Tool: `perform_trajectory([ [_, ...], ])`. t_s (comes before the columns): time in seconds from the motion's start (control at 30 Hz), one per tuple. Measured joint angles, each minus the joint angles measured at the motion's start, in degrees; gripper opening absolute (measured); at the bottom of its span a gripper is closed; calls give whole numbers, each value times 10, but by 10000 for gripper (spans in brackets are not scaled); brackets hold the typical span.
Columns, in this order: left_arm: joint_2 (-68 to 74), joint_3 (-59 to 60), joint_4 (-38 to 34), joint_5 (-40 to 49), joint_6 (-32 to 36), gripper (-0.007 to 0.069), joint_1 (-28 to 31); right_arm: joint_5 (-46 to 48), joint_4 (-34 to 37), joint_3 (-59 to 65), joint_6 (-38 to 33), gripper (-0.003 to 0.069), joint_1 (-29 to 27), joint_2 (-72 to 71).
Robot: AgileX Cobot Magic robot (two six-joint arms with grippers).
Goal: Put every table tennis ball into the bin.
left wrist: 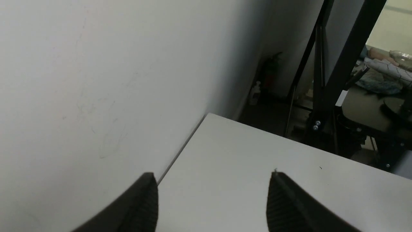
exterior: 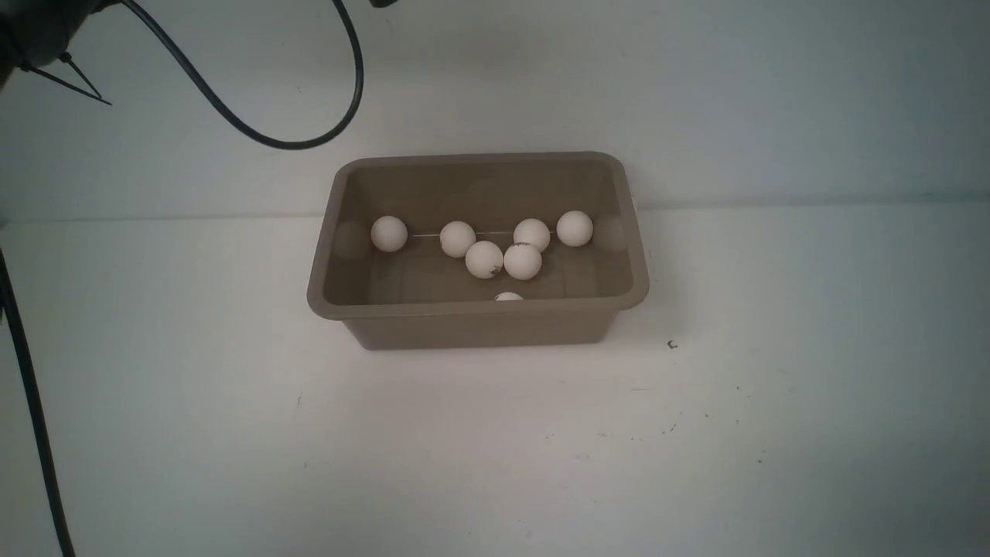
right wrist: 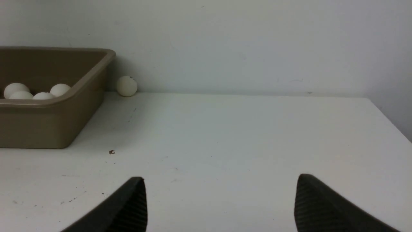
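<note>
From here the left arm point(exterior: 37, 32) looked dark grey, trailing a thick black cable point(exterior: 292, 145); both grippers' fingers point(left wrist: 141, 204) were black.

A white table point(exterior: 479, 464) spreads out, scuffed in spots — past its edge, a white pump bottle point(left wrist: 255, 93) stands near a dark metal frame point(left wrist: 334, 74).
</note>
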Motion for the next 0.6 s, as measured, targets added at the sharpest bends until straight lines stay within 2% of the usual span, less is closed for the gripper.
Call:
perform_trajectory([
  [0.13, 0, 0, -15, 0, 0, 415, 0, 0, 0, 0, 0, 556, 0, 0],
  [0.27, 0, 0, -25, -24, 29, 415, -5, 0, 0, 0, 0, 556, 0, 0],
  [0.3, -2, 0, -25, -51, 47, 415, -9, 0, 0, 0, 0, 556, 0, 0],
  [0.5, -22, 0, -20, -145, 58, 415, -21, 0, 0, 0, 0, 556, 0, 0],
  [0.6, -29, 0, 1, -258, 44, 415, -41, 0, 0, 0, 1, 556, 0, 0],
])
